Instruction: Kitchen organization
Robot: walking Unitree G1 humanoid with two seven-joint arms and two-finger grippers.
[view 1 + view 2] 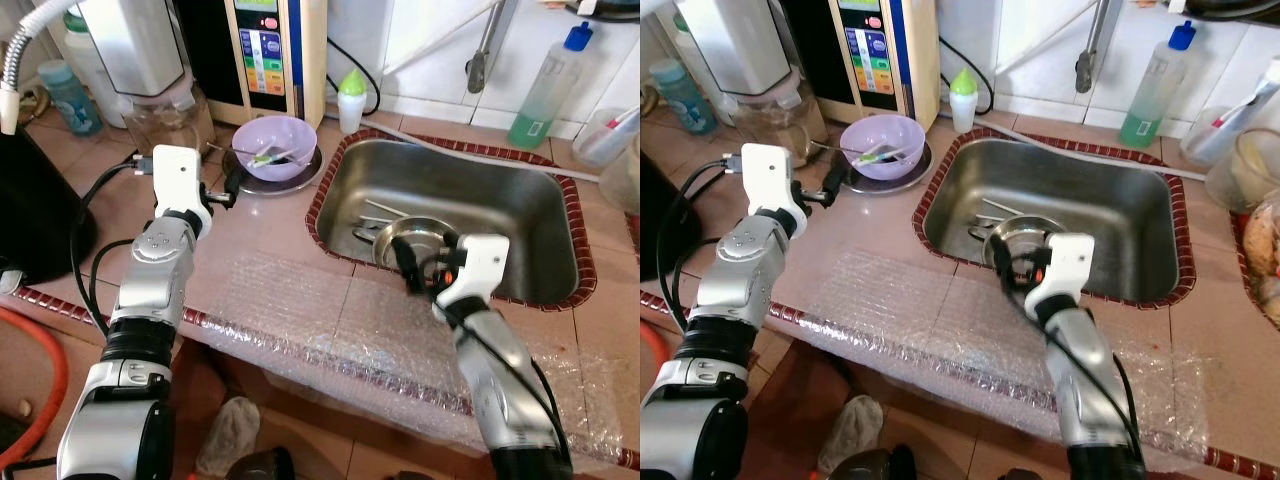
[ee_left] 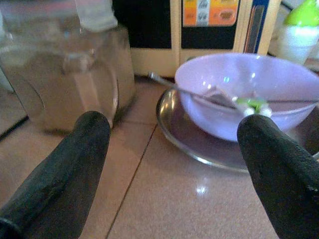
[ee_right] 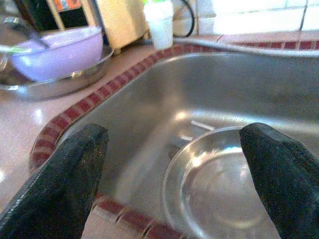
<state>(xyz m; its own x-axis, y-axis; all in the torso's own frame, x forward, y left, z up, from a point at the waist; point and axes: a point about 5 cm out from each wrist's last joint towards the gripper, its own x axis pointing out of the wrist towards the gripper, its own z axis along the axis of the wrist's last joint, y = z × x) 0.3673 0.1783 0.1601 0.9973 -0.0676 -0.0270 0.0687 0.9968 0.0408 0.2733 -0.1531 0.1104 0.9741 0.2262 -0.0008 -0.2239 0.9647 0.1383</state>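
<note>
A lilac bowl with a spoon and a green-tipped utensil in it sits on a steel plate left of the sink. My left gripper hovers open just above the counter, its fingers pointing at the bowl from a short way off. In the sink lies a steel bowl beside some loose cutlery. My right gripper is open over the sink's near rim, aimed at the steel bowl and holding nothing.
At the back stand a glass jar, a beige microwave oven, a small green-capped bottle, a faucet and a green soap bottle. Bubble wrap covers the counter's front edge. A black appliance is far left.
</note>
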